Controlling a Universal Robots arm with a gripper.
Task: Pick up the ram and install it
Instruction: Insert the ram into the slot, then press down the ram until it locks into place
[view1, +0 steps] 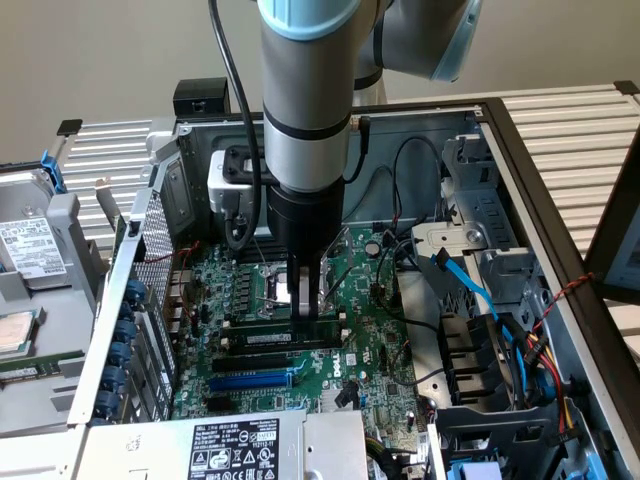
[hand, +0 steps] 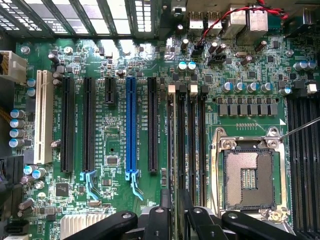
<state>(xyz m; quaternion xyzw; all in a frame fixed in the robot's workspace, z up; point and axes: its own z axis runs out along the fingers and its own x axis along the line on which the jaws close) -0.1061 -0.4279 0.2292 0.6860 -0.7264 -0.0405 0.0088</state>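
Note:
The ram (view1: 280, 340), a long thin stick with a small white label, stands on edge in a memory slot on the green motherboard (view1: 380, 350), just in front of the CPU socket (view1: 268, 285). My gripper (view1: 308, 305) hangs straight down over the stick's right end, fingertips at its top edge. In the wrist view the ram (hand: 175, 150) is a thin dark line seen edge-on in the slot, and the gripper (hand: 175, 205) is open with one finger on each side of that line. I cannot tell whether the fingers touch the stick.
Empty black memory slots (hand: 197, 150) lie beside the ram and the open CPU socket (hand: 250, 175) beyond them. A blue expansion slot (view1: 250, 381) and black slots run in front. Blue and black cables (view1: 470, 285) crowd the case's right side. The power supply (view1: 235, 445) sits at the front.

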